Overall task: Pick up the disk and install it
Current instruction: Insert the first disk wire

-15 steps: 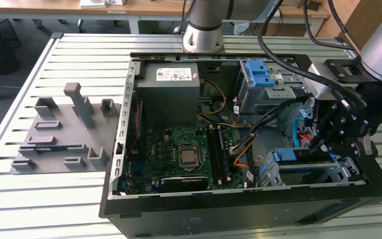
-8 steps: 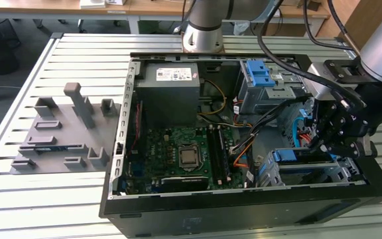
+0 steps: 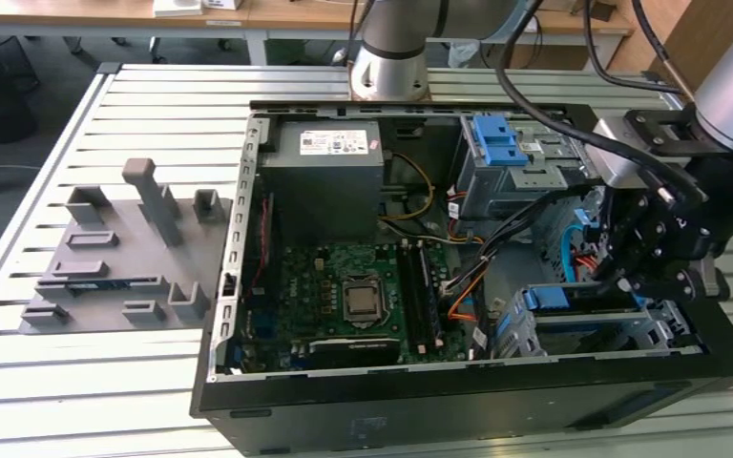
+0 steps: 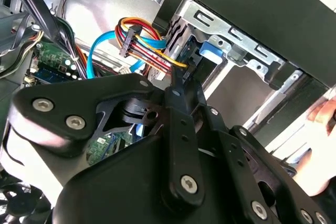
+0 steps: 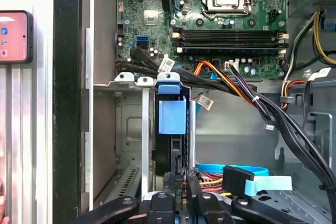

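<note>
Here, the claw [image 5: 178, 203] gripped the disk [image 5: 173, 129] on edge in its bay [image 5: 131, 129]; the first wrist view showed a phone [image 5: 14, 36] well aside.

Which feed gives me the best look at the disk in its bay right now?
The first wrist view: the disk stands edge-on in the metal bay, blue rail facing the camera. The exterior view shows its blue edge beside the gripper. In the second wrist view, linkage hides most of it.
</note>
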You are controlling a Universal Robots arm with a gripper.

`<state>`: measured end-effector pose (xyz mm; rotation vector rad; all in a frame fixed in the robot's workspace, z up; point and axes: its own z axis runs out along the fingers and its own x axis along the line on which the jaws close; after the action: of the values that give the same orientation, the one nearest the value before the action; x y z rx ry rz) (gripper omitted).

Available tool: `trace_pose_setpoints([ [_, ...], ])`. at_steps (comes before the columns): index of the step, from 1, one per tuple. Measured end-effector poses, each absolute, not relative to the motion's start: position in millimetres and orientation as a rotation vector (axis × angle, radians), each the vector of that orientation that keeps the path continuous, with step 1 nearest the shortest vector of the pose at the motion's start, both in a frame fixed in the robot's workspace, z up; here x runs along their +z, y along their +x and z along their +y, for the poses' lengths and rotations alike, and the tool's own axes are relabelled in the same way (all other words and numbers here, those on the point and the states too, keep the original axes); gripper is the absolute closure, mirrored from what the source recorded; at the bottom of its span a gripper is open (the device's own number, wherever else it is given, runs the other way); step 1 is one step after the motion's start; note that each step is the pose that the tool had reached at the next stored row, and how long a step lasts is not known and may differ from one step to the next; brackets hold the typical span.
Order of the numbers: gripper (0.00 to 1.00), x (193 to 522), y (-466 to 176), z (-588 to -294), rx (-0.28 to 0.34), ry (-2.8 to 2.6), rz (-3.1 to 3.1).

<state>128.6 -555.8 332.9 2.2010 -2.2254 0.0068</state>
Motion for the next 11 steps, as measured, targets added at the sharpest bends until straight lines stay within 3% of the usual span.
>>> trace_pose_setpoints([
  [8, 0.77, 341.3, 128.6, -555.8, 0.007, 2.201, -2.225],
  [9, 0.84, 341.3, 128.6, -555.8, 0.007, 2.201, -2.225],
  [11, 0.89, 341.4, 128.6, -555.8, 0.007, 2.201, -2.225],
])
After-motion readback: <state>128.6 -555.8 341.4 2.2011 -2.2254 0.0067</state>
